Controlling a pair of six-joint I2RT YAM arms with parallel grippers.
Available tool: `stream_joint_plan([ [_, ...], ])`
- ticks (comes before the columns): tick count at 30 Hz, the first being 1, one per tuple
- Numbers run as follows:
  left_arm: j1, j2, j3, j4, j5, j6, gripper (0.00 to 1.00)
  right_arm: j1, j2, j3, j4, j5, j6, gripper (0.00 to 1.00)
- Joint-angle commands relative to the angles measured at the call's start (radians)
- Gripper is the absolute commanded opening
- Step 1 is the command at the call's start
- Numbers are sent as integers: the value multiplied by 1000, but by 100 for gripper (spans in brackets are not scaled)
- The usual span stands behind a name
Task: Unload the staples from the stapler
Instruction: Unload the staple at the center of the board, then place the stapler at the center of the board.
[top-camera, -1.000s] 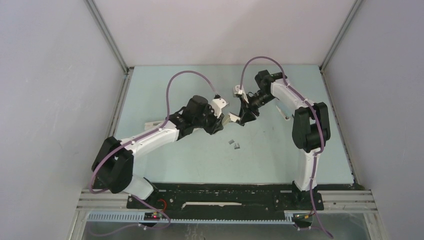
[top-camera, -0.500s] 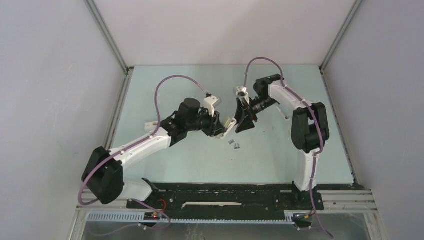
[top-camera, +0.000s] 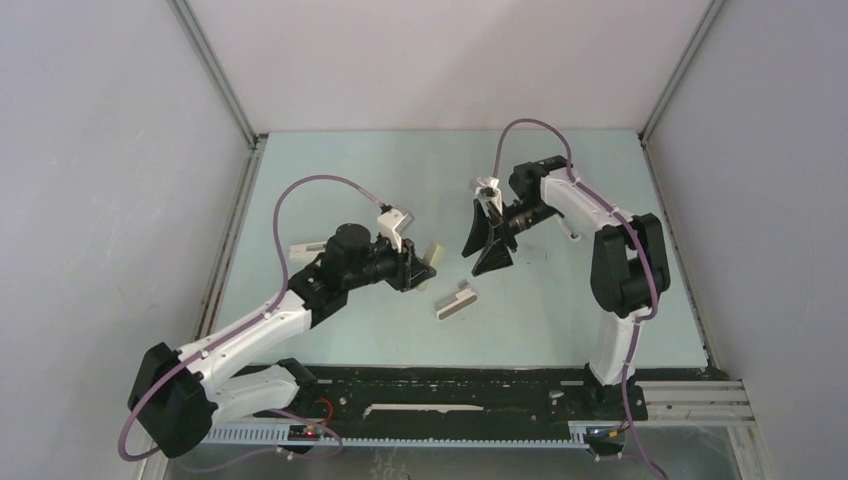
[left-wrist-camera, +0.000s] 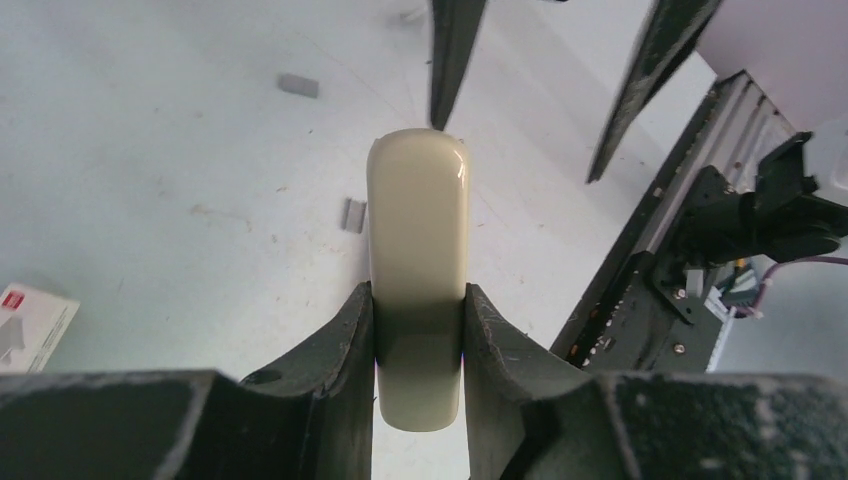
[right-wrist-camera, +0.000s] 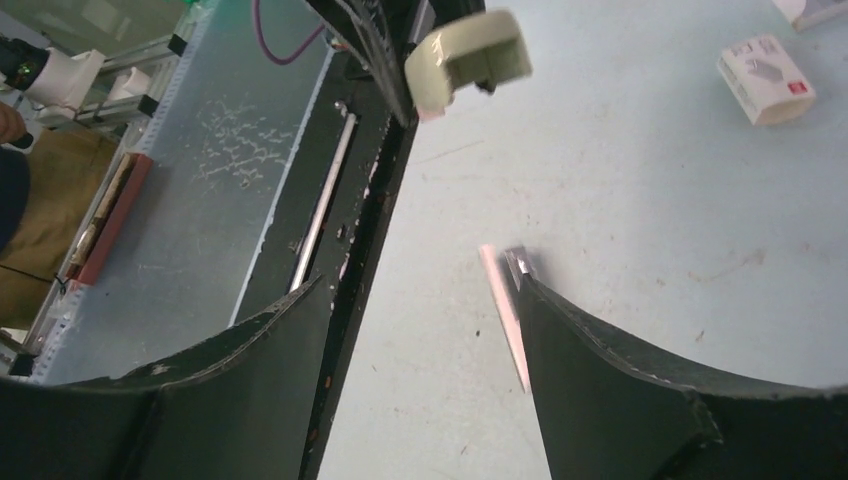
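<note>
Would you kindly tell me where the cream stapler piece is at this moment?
The cream stapler piece is clamped in the left gripper, near the middle of the table in the top view, just left of the open right gripper.

The left gripper (top-camera: 418, 265) (left-wrist-camera: 418, 300) has drawn back leftward and toward the near edge of the pale green table (top-camera: 330, 180), carrying the cream rounded plastic stapler body (top-camera: 434, 250) (left-wrist-camera: 418, 230) (right-wrist-camera: 468, 55) away from the right gripper (top-camera: 482, 262) (right-wrist-camera: 420, 290); a second ago both met on the stapler over the table's middle; the right jaws have since spread wide and hold nothing; a long pale narrow strip with a metal end (top-camera: 455, 303) (right-wrist-camera: 503, 310), not seen lying there before, now rests on the table below the gap between the grippers; the left arm's elbow has swung down and outward.
</note>
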Motion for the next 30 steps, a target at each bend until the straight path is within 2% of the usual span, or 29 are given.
stream_joint_plan([
  [1, 2, -63, -80, 16, -101, -31, 0, -10, -117, -103, 282, 68, 248, 78],
  [8, 6, -43, -113, 8, -141, -50, 0, -4, -125, -136, 327, 93, 278, 76],
  [18, 7, -36, -116, 9, -162, -52, 1, -13, -132, -137, 295, 88, 234, 74],
  [30, 16, 6, -89, -118, -208, -44, 2, -50, -174, -162, 266, 132, 166, 75],
])
